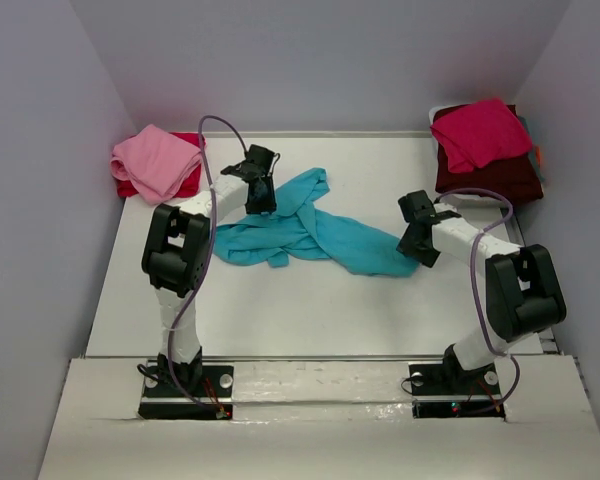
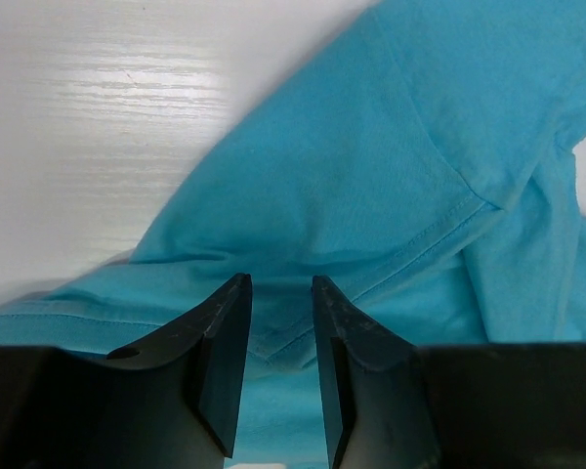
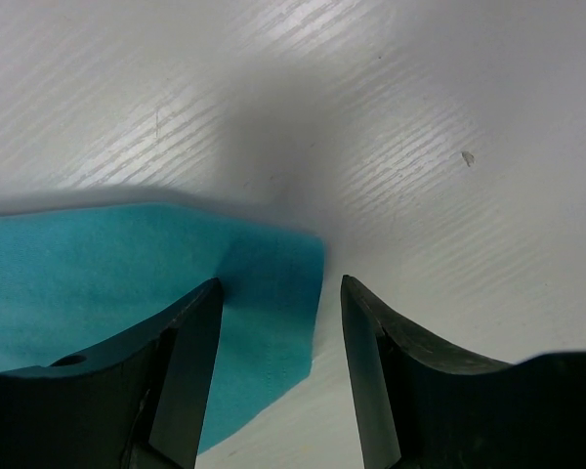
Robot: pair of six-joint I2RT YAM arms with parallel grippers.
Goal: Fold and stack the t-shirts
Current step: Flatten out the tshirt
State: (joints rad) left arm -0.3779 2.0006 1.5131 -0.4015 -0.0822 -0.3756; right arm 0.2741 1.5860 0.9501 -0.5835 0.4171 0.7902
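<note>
A turquoise t-shirt (image 1: 310, 235) lies crumpled and spread in the middle of the table. My left gripper (image 1: 261, 198) hovers over its upper left part. In the left wrist view the left gripper (image 2: 279, 280) has its jaws a little apart, and a hemmed fold of the turquoise t-shirt (image 2: 371, 166) shows in the gap. My right gripper (image 1: 418, 248) is at the shirt's right end. There the right gripper (image 3: 281, 281) stands open astride a corner of the turquoise cloth (image 3: 264, 283), which lies on the table nearer the left finger.
A pink shirt (image 1: 155, 160) lies on a red one (image 1: 188, 182) at the back left. A crimson shirt (image 1: 478, 132) sits on a dark maroon one (image 1: 490, 175) at the back right. Walls close in the table on three sides.
</note>
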